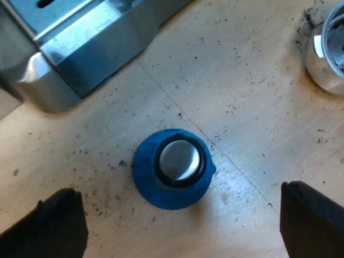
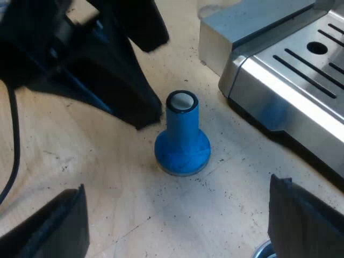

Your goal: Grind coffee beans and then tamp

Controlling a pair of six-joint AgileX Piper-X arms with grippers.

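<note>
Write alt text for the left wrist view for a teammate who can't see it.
A blue tamper stands upright on the wooden table, seen from above, just ahead of the open left gripper and untouched. Beyond it sit a corner of the espresso machine and a round metal part, with coffee grounds scattered around.

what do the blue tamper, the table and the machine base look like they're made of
Blue tamper: probably matte plastic or rubber coating, even colour with no glare; its top cap looks like polished metal, mirror-bright. Table: pale wood, likely, faint grain and a seam. Espresso machine: brushed steel by its streaky sheen.
</note>
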